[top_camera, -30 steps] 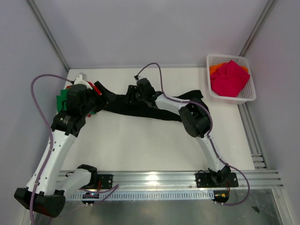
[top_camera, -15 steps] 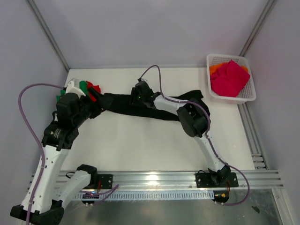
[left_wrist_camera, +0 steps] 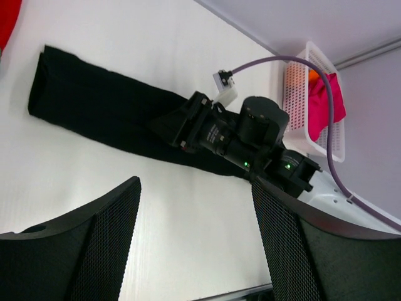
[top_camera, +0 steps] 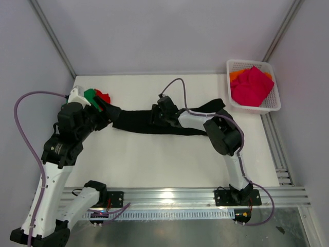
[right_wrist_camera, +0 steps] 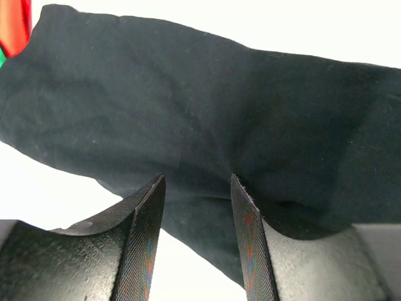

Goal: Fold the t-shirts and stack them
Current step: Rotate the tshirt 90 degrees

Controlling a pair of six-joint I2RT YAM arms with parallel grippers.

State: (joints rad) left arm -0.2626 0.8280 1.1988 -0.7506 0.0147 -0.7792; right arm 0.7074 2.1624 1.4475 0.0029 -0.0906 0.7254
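The white lattice basket (top_camera: pixel 249 62) holds a magenta-pink t-shirt (top_camera: pixel 251 85) heaped on top; an orange t-shirt (top_camera: pixel 235 75) shows beneath it at the basket's far-left corner. The black t-shirt (top_camera: pixel 133 122) lies outside the basket, to its left, drawn out as a long narrow band on the table (top_camera: pixel 169 159); one end lies near the basket. The green t-shirt (top_camera: pixel 90 94) and red t-shirt (top_camera: pixel 104 96) lie together, well apart from the basket, beyond the band's other end. The right gripper (right_wrist_camera: pixel 197 179) is part open and empty just over the black t-shirt about midway along the band; the left gripper (left_wrist_camera: pixel 195 185) stands wide and empty at the end farthest from the basket.
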